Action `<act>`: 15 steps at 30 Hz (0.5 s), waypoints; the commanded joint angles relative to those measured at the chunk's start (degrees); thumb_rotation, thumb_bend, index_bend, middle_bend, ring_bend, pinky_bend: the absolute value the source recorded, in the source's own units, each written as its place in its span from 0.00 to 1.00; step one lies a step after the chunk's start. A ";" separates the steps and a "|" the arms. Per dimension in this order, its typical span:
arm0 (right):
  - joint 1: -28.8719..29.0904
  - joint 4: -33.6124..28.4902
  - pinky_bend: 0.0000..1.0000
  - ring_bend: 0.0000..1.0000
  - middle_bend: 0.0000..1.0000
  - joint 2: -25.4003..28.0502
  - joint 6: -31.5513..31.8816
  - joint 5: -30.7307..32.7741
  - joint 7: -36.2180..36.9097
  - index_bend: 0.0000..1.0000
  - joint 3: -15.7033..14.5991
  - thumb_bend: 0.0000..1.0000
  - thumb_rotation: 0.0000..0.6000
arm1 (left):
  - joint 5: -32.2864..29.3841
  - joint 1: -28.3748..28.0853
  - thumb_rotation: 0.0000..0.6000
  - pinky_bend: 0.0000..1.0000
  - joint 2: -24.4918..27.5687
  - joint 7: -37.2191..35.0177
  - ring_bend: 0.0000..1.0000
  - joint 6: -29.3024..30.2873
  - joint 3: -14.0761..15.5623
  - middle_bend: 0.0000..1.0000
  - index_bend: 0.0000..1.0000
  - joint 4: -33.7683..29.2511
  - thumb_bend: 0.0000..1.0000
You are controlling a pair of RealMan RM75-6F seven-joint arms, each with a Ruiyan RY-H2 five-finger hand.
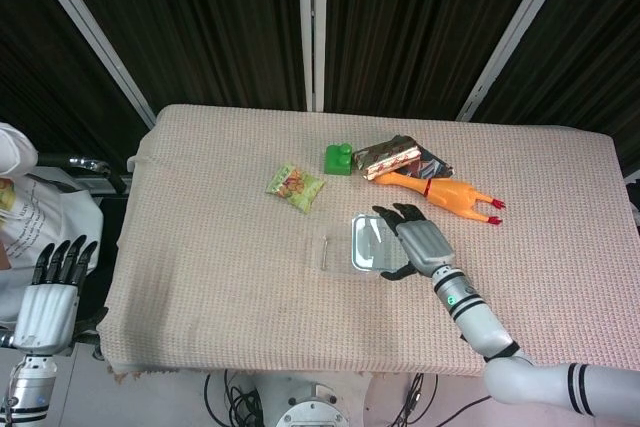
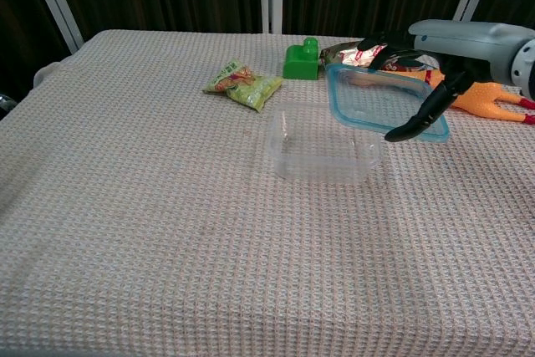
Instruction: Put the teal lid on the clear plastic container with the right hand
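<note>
Across the whole scene spreads the counter [image 2: 125, 232], covered in a beige waffle-weave cloth, and every place below is given from the clear plastic container [image 2: 323, 143] near its middle. That container is a shallow rounded rectangle, see-through, and nothing shows inside it.

Reaching in from the container's right is the right hand [image 2: 418, 73], grey on the back with black fingers [image 2: 407, 128]. It holds the teal lid [image 2: 380, 101], thumb over the near edge and the other fingers over the far edge. The lid is a rounded rectangle with a clear panel and a teal rim. It is lifted off the cloth and tilted, over the container's right part in the head view, and not seated on it.

Behind and to the right of the container lies an orange rubber chicken [image 1: 450, 193]. Touching the chicken's neck end is a shiny snack wrapper [image 2: 368, 53]. Behind and to the left of the container sits a small green snack packet [image 2: 243, 84], and straight behind the container a green toy block [image 2: 302, 59].

Far to the left, off the counter's edge, the left hand [image 1: 52, 292] is level, pointing forward, with fingers extended and slightly apart, holding nothing.
</note>
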 commanded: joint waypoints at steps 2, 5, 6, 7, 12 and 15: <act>6.73 -2.26 0.00 0.01 0.39 -6.34 5.44 10.19 -8.33 0.00 2.30 0.23 1.00 | 0.03 0.15 1.00 0.00 -0.01 -0.97 0.00 0.19 0.01 0.02 0.07 0.76 0.04; 9.20 -2.44 0.00 0.01 0.39 -9.60 8.75 14.19 -11.09 0.00 3.16 0.23 1.00 | 0.10 0.15 1.00 0.00 -0.06 -1.67 0.00 0.19 0.01 0.02 0.07 1.37 0.04; 9.74 -2.37 0.00 0.01 0.39 -10.35 9.48 14.96 -11.72 0.00 3.24 0.23 1.00 | 0.15 0.15 1.00 0.00 -0.10 -1.93 0.00 0.23 0.01 0.02 0.07 1.55 0.04; 10.23 -2.24 0.00 0.01 0.39 -11.02 10.12 15.60 -12.36 0.00 3.21 0.23 1.00 | 0.17 0.16 1.00 0.00 -0.12 -2.17 0.00 0.25 0.01 0.02 0.07 1.73 0.04; 11.90 -0.79 0.00 0.01 0.39 -14.09 13.26 17.95 -14.63 0.00 2.83 0.24 1.00 | -0.04 0.25 1.00 0.00 -0.49 -3.51 0.00 0.15 0.05 0.02 0.07 2.90 0.04; 12.43 0.26 0.00 0.01 0.39 -15.34 14.10 19.37 -15.33 0.00 2.71 0.24 1.00 | -0.07 0.30 1.00 0.00 -0.69 -4.12 0.00 0.18 0.05 0.02 0.07 3.46 0.04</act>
